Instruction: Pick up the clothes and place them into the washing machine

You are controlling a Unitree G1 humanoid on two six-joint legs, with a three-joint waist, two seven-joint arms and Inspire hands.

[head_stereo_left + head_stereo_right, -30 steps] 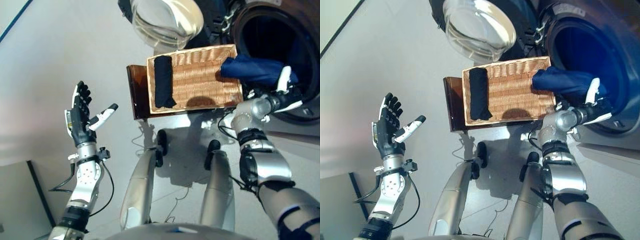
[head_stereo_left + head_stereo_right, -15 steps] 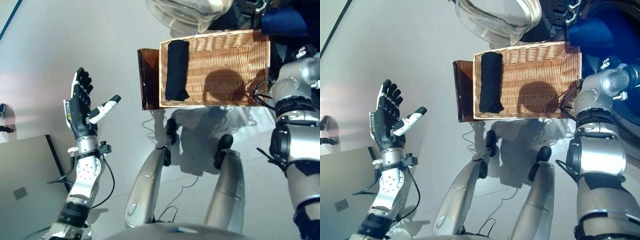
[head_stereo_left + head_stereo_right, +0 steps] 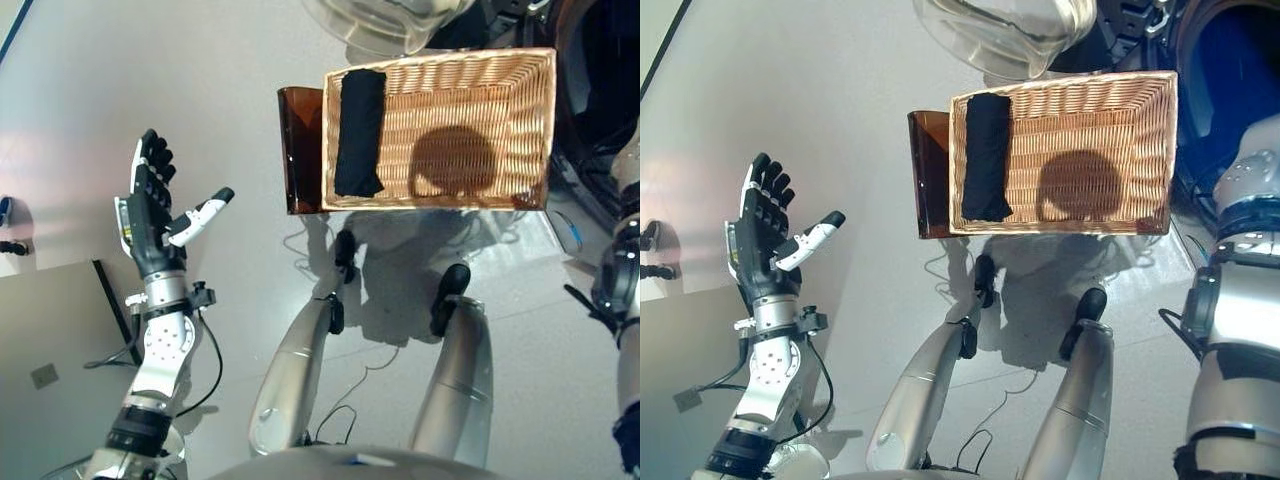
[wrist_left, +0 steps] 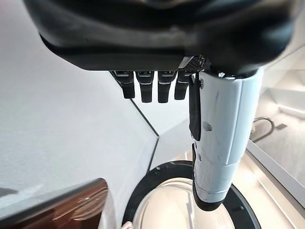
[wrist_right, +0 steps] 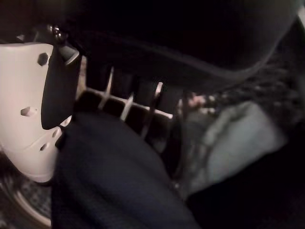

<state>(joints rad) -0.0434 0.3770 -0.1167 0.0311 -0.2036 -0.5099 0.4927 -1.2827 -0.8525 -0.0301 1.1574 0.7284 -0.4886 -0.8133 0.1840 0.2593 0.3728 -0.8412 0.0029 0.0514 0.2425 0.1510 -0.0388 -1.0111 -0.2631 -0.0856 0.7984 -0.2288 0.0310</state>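
A wicker basket (image 3: 500,110) rests on a brown box (image 3: 300,150) beside the washing machine (image 3: 1225,75). A dark folded garment (image 3: 358,130) lies along the basket's left side. My right arm (image 3: 1245,250) reaches into the drum. In the right wrist view my right hand (image 5: 33,109) is closed on a navy garment inside the dark drum, and the garment (image 5: 105,181) lies against its thumb and below its fingers (image 5: 128,95); pale grey cloth also shows in the drum (image 3: 1230,60). My left hand (image 3: 150,215) is open and empty, raised over the floor far left of the basket.
The machine's round glass door (image 3: 385,20) hangs open above the basket's far edge. A grey panel (image 3: 50,340) lies on the floor at the lower left. Pale floor (image 3: 230,90) spreads between my left hand and the box.
The camera has shifted. My right hand has carried the navy garment from the basket's right end into the drum. The left hand has stayed raised and open.
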